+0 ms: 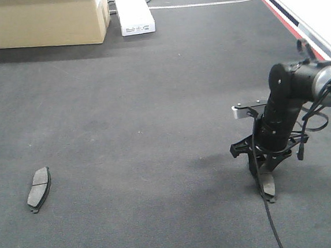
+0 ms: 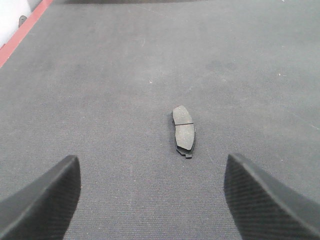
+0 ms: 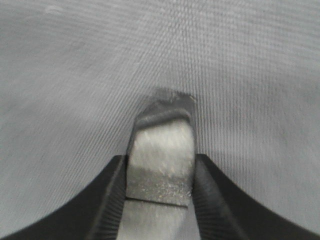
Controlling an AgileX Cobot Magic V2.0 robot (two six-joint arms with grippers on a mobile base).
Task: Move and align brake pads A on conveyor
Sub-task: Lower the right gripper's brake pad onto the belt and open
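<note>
Found at far left one of the brake pads A, a flat pad [image 1: 39,189], lying face up on the conveyor [image 1: 153,113], well apart from everything else; read its long axis as running away from the front camera, far end leaning slightly right, thin groove crossing near the middle. Saw from the left wrist the left jaws spread wide and empty, one dark finger [image 2: 45,200] at each lower corner, hovering short of that flat pad [image 2: 183,131]; there, read the long axis as pointing almost straight ahead, with a small tab at the near end. Passed over a cardboard box [image 1: 43,18] and a white carton [image 1: 133,10] at the belt's far end, neither in play.

Found at right the right jaws pinching a held pad [image 1: 268,186], held by its side edges, lying nearly flat, long axis running toward the front camera; could not tell whether it touched the belt or hung just above it; confirmed the pinch in the right wrist view, held pad [image 3: 161,150] squeezed between both fingers [image 3: 112,195]; noted the red frame edge [image 1: 286,17] beyond, at far right.

Judged the step in hand as setting this pad down; judged the next move to call for lowering it onto the belt and only then letting go; saw only two of the four pads.
</note>
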